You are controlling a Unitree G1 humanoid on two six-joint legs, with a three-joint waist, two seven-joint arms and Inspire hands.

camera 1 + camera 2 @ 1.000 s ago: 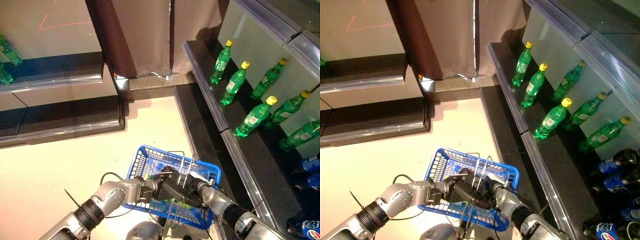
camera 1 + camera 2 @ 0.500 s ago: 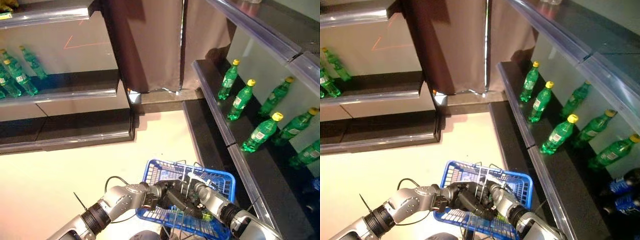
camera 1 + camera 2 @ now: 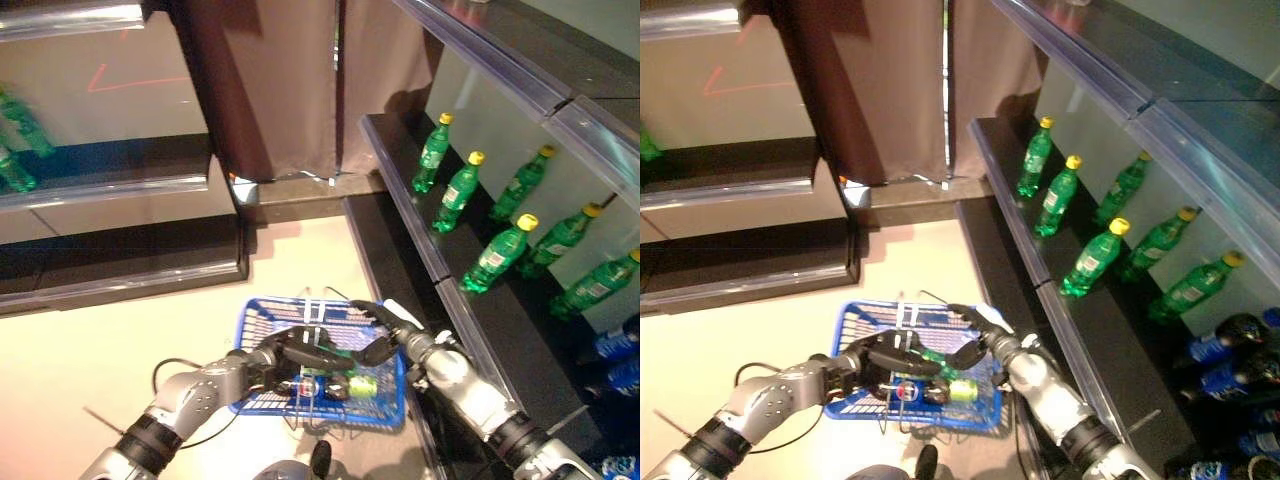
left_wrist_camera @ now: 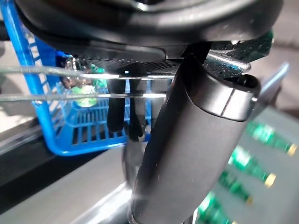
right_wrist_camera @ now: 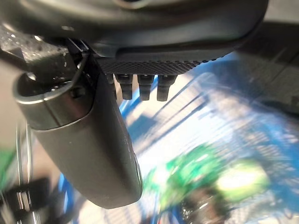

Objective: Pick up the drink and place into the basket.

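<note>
A blue wire basket (image 3: 340,419) hangs low over the floor. My left hand (image 3: 287,350) is curled round its wire handles (image 4: 56,70) from the left. A green drink bottle with a yellow cap (image 3: 350,386) lies on its side on the basket's floor, and a dark bottle (image 3: 312,385) lies beside it. My right hand (image 3: 377,338) hovers just above the basket's right rim, its fingers relaxed and empty. The right wrist view shows the green bottle (image 5: 201,172) lying free below that hand.
On the right a dark shelf (image 3: 400,200) carries a row of green bottles (image 3: 458,192), with dark blue-labelled bottles (image 3: 620,345) lower down. More shelving (image 3: 120,270) runs along the left. Brown curtains (image 3: 280,90) hang at the back.
The camera has shifted. My right hand was down inside the basket; it has risen out and the green bottle now lies loose in there. The left hand keeps its hold on the handles.
</note>
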